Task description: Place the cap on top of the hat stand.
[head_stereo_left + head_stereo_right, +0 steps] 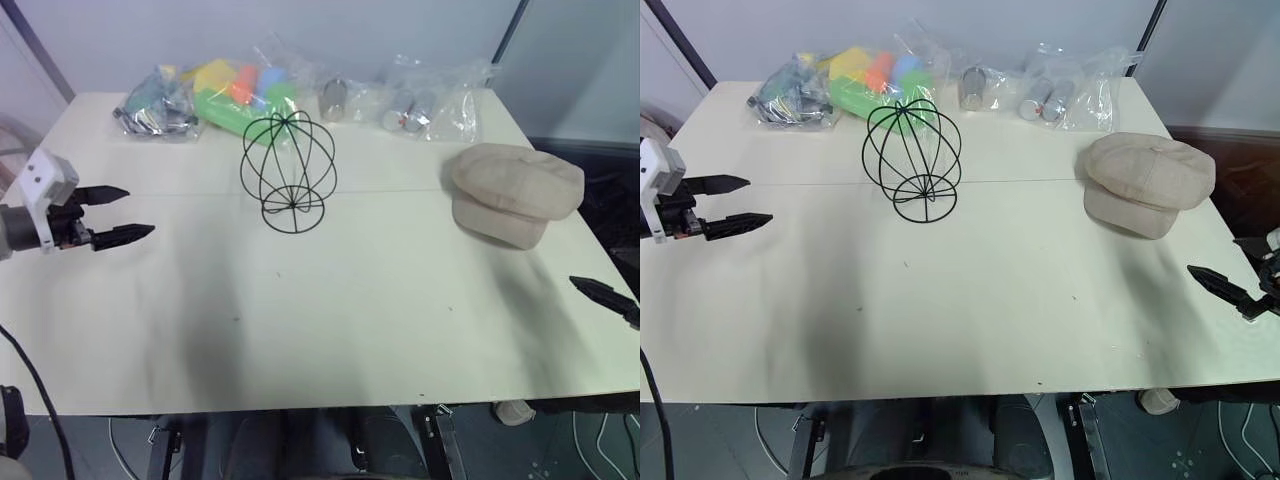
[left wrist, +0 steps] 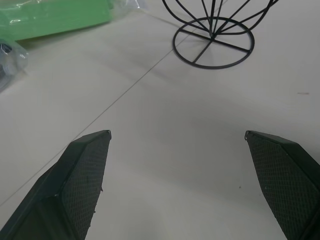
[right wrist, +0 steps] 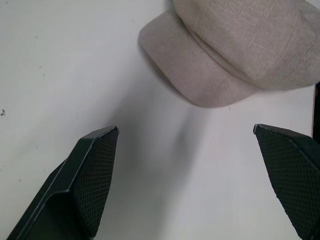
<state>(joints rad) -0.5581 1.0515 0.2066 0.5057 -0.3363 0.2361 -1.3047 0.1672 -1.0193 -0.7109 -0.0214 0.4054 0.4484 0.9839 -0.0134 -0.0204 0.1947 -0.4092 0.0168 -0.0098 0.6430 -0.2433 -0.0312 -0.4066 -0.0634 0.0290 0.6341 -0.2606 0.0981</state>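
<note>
One cap [image 1: 516, 192] lies flat on the desk [image 1: 330, 320] close to its right edge, brim toward the front. One hat stand [image 1: 289, 172] stands upright and bare near the desk's middle, well apart from the cap. The left claw [image 1: 108, 213] hovers over the desk's left edge, pointing inward toward the stand, fingers spread wide and empty. The right claw [image 3: 187, 180] hangs at the right edge just short of the cap, likewise wide open and holding nothing. The broad front of the desk lies bare between them. Several clear bags [image 1: 210, 95] line the far edge.
</note>
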